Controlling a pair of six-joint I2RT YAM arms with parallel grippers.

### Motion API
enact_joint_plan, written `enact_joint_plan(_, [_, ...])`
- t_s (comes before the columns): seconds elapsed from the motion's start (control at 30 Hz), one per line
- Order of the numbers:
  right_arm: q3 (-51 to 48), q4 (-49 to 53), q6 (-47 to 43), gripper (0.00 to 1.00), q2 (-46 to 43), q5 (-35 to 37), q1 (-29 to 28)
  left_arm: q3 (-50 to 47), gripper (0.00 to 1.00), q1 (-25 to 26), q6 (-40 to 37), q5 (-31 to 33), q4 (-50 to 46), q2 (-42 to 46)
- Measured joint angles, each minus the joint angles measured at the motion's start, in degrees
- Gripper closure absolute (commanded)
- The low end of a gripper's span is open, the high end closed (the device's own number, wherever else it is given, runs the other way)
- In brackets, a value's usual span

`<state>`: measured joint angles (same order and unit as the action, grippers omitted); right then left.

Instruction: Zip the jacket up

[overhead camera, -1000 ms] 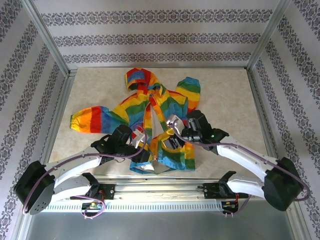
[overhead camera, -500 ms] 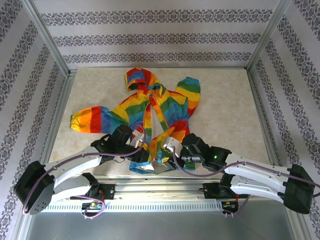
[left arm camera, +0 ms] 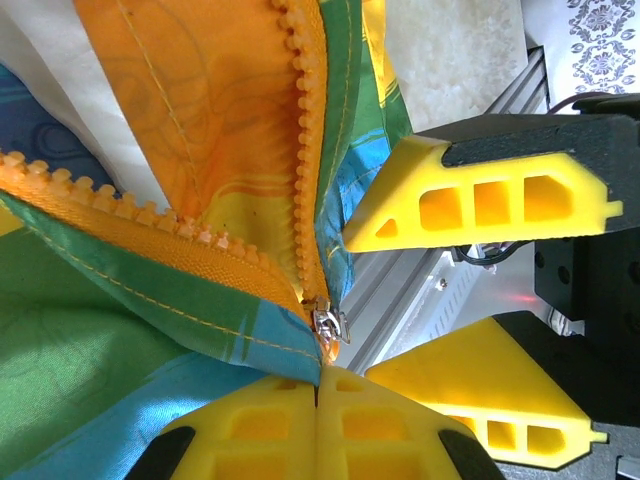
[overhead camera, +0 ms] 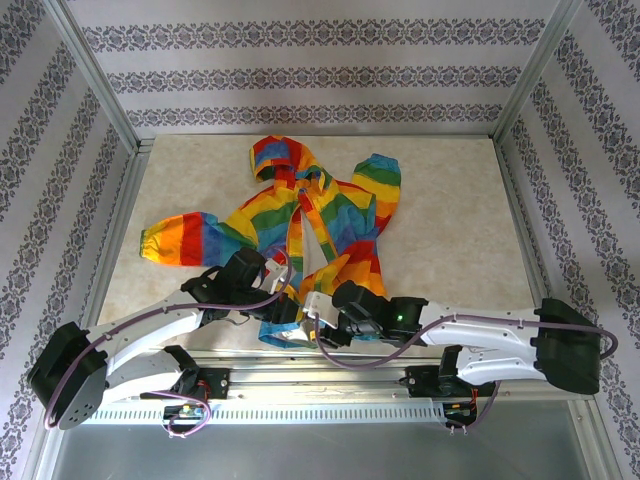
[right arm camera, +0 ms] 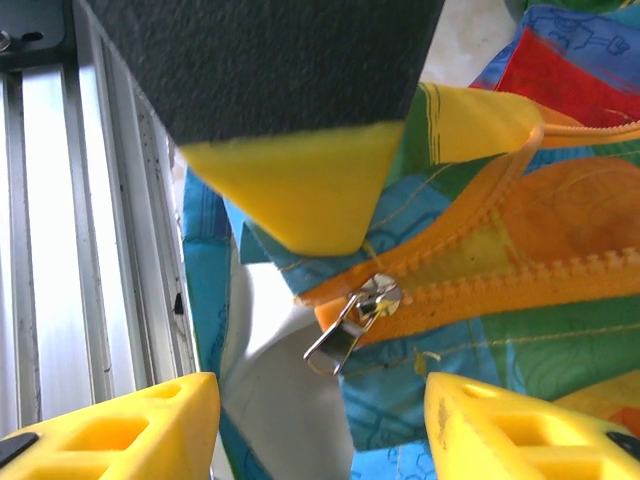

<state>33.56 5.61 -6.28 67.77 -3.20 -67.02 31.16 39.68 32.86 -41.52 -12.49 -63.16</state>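
We are logging the jacket (overhead camera: 300, 215) lying flat on the desk (overhead camera: 450, 230), hood pointing to the far wall and one sleeve stretching out to the left. Its front is lying partly open, the two orange zipper (left arm camera: 303, 130) rows spreading apart above the hem. The hem is sitting at the near edge of the desk, just beside the aluminium rail (overhead camera: 330, 378).

We are seeing the left gripper (overhead camera: 283, 303) reaching down onto the hem at the foot of the zipper. In the left wrist view its yellow fingers (left arm camera: 250, 440) are pressing together, clamped on the blue hem fabric just below the slider (left arm camera: 328, 333), where the two tooth rows are meeting.

We are seeing the right gripper (overhead camera: 312, 320) lying low, just beside the left gripper, at the same stretch of hem. In the right wrist view its fingers (right arm camera: 130, 425) are standing apart. The metal pull tab (right arm camera: 342, 338) is hanging above the gap between them and touching neither. A dark and yellow finger of the left gripper is sitting against the fabric just above the slider in that view
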Motion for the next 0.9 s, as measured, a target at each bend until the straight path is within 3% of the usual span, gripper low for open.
enact_joint_plan(0.13, [0.44, -0.46, -0.11, 0.52, 0.66, 0.96, 0.00, 0.07, 1.00, 0.00, 0.00, 0.07, -0.39, -0.02])
enact_joint_plan(0.43, [0.44, -0.52, -1.09, 0.78, 0.63, 2.40, 0.00, 0.07, 1.00, 0.00, -0.02, 0.15, -0.68, -0.02])
enact_joint_plan(0.57, [0.44, -0.50, -1.42, 0.81, 0.28, 2.80, -0.02, 0.07, 1.00, 0.00, -0.02, 0.15, -0.68, -0.04])
enact_joint_plan(0.67, [0.44, -0.46, -1.44, 0.79, -0.02, 2.93, -0.02, 0.07, 1.00, 0.00, -0.02, 0.15, -0.74, -0.26])
enact_joint_plan(0.9, [0.44, -0.33, -2.19, 0.56, -0.11, 2.49, 0.00, 0.13, 1.00, 0.00, -0.02, 0.13, -0.85, -0.90])
